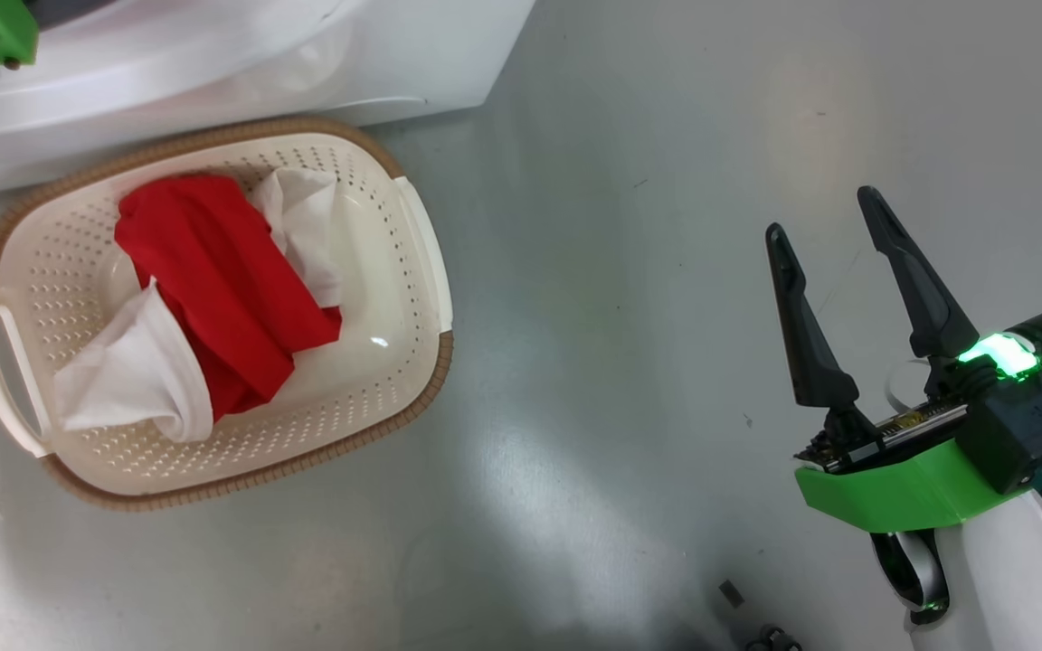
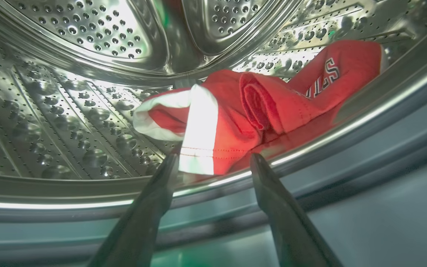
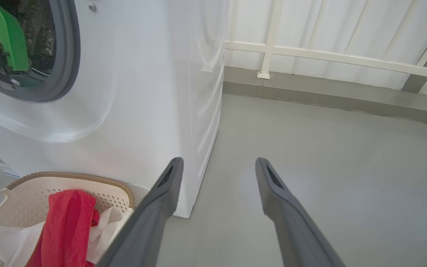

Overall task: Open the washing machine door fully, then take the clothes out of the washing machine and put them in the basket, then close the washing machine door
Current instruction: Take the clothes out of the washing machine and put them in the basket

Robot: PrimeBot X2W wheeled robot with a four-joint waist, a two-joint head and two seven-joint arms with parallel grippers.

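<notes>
The left claw (image 2: 214,163) is reaching into the washing machine (image 3: 143,74), jaws apart and lined up to pinch the red jersey (image 2: 265,107) lying at the front of the drum (image 2: 69,111). The right claw (image 1: 821,217) is hanging spread and empty, off to the side of the basket (image 1: 421,244) that is holding other clothes (image 1: 222,271).

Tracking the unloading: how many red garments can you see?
2: a red garment in the basket, a red jersey in the drum; folds may hide more.
</notes>
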